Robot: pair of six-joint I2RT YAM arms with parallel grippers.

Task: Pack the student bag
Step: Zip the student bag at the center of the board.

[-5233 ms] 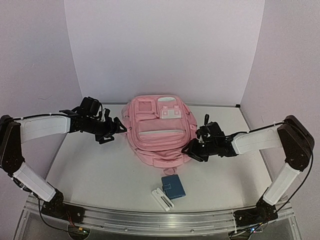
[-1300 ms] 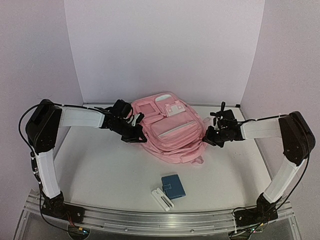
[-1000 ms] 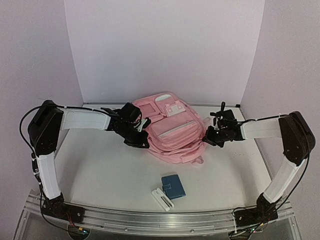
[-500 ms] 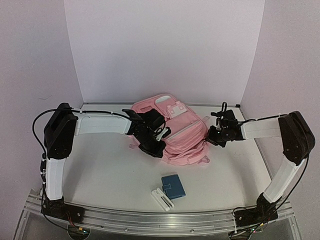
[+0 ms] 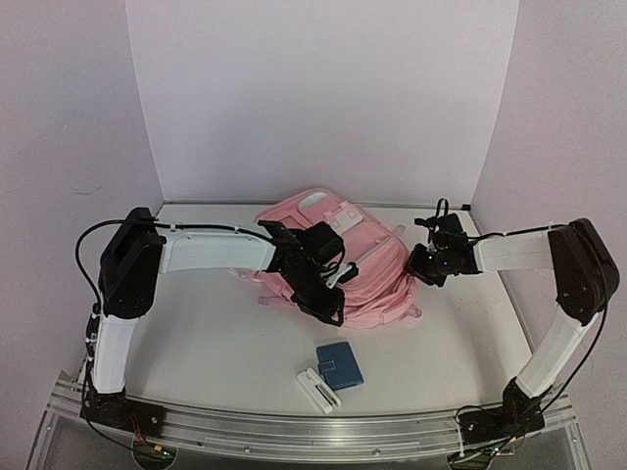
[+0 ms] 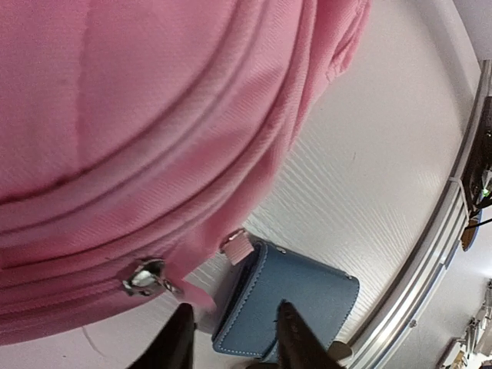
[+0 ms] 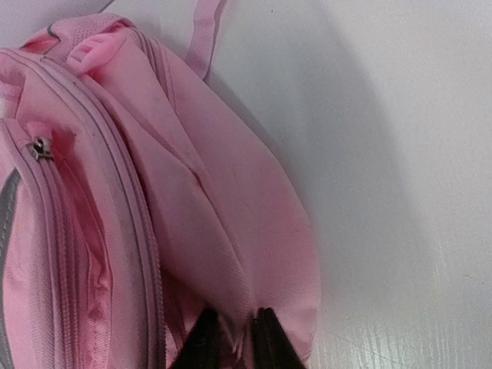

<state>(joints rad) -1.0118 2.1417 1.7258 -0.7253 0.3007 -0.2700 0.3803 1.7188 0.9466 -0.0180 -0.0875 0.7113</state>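
Note:
The student bag (image 5: 377, 284), a soft pink backpack, lies bunched and turned at the middle of the table. In the left wrist view its pink fabric (image 6: 154, 115) fills the upper left, with a metal zip pull (image 6: 146, 277) at its edge. My left gripper (image 5: 331, 311) hangs at the bag's near edge, open (image 6: 234, 307), with nothing between its fingers. My right gripper (image 5: 419, 266) is at the bag's right side. In the right wrist view its jaws (image 7: 234, 315) stand narrow with a fold of the bag's fabric (image 7: 192, 192) pinched between them.
A blue wallet (image 5: 339, 365) lies on the table just in front of the bag, seen below my left fingers (image 6: 300, 300). A small white object (image 5: 318, 390) lies beside it. A metal rail (image 5: 294, 431) runs along the near edge. White walls stand behind and at both sides.
My left arm swept from the bag's left side to its near edge, pulling the bag round and bunching it, then its jaws parted. The right arm moved too.

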